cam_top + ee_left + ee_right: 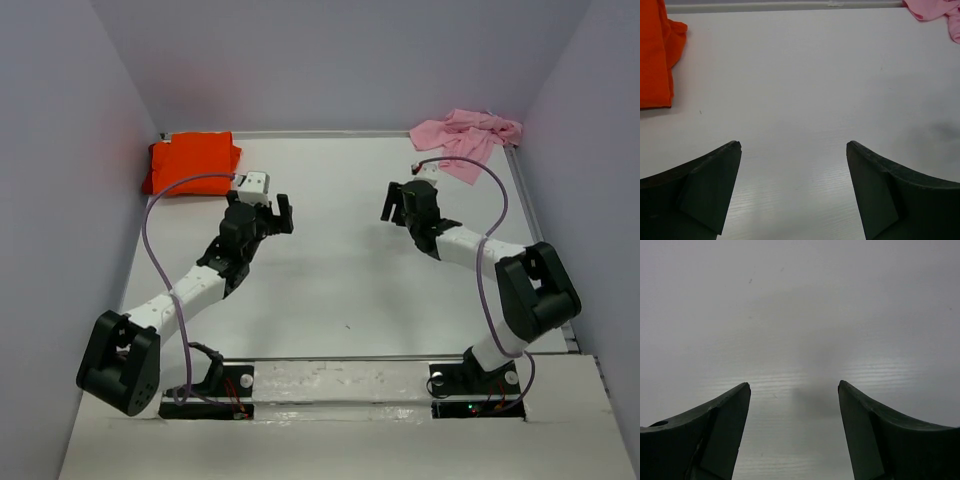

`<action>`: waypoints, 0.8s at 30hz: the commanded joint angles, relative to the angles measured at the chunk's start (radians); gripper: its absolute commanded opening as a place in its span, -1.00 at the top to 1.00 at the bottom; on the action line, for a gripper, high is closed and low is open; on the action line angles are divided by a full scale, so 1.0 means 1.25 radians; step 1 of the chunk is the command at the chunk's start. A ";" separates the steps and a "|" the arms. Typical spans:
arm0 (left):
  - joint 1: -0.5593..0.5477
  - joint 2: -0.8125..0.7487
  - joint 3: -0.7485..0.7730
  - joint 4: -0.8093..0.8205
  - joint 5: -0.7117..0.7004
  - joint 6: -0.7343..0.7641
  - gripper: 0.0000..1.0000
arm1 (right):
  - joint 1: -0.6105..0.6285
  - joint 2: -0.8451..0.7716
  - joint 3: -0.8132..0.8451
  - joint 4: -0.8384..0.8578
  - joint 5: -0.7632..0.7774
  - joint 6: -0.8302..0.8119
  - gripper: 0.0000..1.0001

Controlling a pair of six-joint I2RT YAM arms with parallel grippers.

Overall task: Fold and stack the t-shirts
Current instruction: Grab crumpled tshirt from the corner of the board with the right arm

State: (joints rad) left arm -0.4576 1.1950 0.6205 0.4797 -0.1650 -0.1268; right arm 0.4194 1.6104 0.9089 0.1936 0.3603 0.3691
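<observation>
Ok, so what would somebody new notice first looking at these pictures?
The bright orange t-shirt, folded in the far left corner, jumps out first, then the pink t-shirt crumpled in the far right corner. Mid-table, the left gripper and right gripper hover open and empty over the white table.

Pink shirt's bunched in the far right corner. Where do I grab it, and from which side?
I'd pinch the loose flap of the pink t-shirt that trails from the heap toward the middle of the table, bringing the open right hand in from the near side. Walls close off the far and right sides, and that flap lies flattest and nearest.
</observation>
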 commanded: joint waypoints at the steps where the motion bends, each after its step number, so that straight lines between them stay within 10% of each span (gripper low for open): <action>1: -0.003 -0.042 0.034 -0.001 -0.015 0.030 -0.92 | 0.017 -0.090 -0.044 0.030 -0.040 0.023 -0.53; 24: -0.008 -0.072 0.091 -0.104 0.013 0.041 -0.92 | -0.054 0.097 0.306 -0.205 -0.063 -0.103 -0.51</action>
State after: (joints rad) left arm -0.4637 1.1244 0.7055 0.3462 -0.1730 -0.0906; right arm 0.4206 1.6779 1.1522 0.0010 0.3065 0.2264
